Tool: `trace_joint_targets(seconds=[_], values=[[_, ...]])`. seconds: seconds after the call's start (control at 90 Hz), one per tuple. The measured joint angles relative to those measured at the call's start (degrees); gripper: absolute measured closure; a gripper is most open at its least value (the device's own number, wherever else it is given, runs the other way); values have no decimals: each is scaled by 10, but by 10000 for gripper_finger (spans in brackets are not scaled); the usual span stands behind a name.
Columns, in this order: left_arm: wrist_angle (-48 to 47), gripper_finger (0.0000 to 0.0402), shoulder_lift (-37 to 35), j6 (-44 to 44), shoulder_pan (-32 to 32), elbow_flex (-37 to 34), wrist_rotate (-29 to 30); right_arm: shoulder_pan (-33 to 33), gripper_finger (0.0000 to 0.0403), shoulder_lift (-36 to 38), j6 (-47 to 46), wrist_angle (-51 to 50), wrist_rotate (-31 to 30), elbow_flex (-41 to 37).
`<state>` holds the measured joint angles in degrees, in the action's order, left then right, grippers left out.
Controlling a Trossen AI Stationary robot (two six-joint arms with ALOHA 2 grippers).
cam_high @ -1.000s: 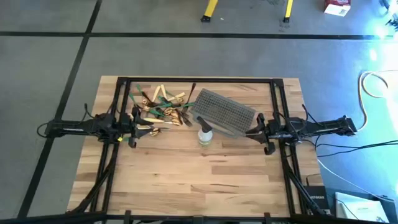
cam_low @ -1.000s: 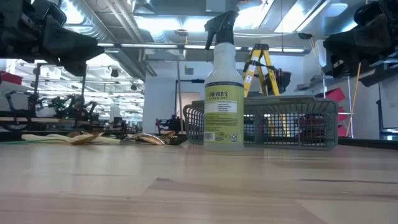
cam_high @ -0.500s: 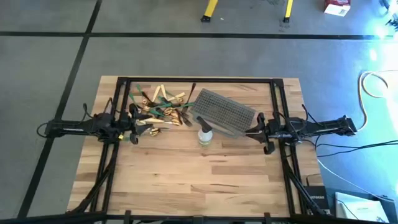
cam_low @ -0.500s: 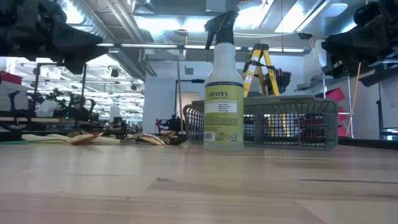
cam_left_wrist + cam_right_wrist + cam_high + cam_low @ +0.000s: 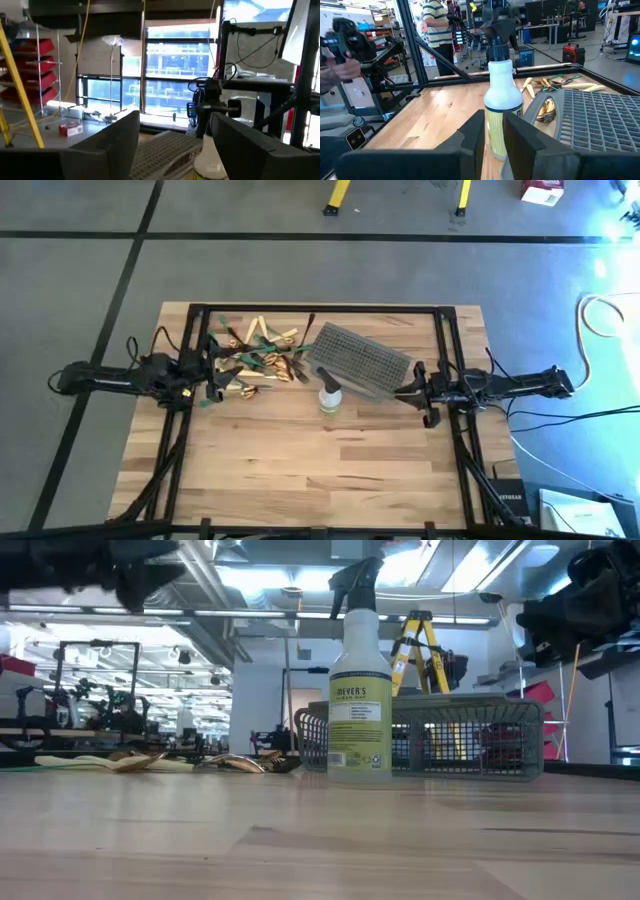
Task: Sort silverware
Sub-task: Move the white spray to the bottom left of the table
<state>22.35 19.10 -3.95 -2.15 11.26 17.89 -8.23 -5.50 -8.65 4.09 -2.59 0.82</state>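
Low view barely shows the silverware (image 5: 150, 762) behind the spray bottle (image 5: 360, 680).

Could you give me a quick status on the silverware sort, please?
Left gripper open, empty, beside the silverware pile. Right gripper open, empty, by the basket. Nothing sorted. Spray bottle stands between the grippers.

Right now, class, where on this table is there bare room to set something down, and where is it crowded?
Free: the wide wooden table in front of the spray bottle. Crowded: the far strip, where the silverware lies beside the mesh basket.
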Motion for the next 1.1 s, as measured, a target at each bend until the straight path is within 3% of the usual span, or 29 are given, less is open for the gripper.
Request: trace_joint_targets(seconds=[0.478,0.7,0.922,1.1], values=[[45,172,327,-36,-14,193,7,0,350,0,45,2,-6,0],[43,172,405,38,-43,237,127,0,350,0,62,4,-19,0],[39,172,451,155,-59,242,145,0,350,0,57,4,-24,0],[35,172,520,179,-81,239,143,0,350,0,33,4,-24,0]])
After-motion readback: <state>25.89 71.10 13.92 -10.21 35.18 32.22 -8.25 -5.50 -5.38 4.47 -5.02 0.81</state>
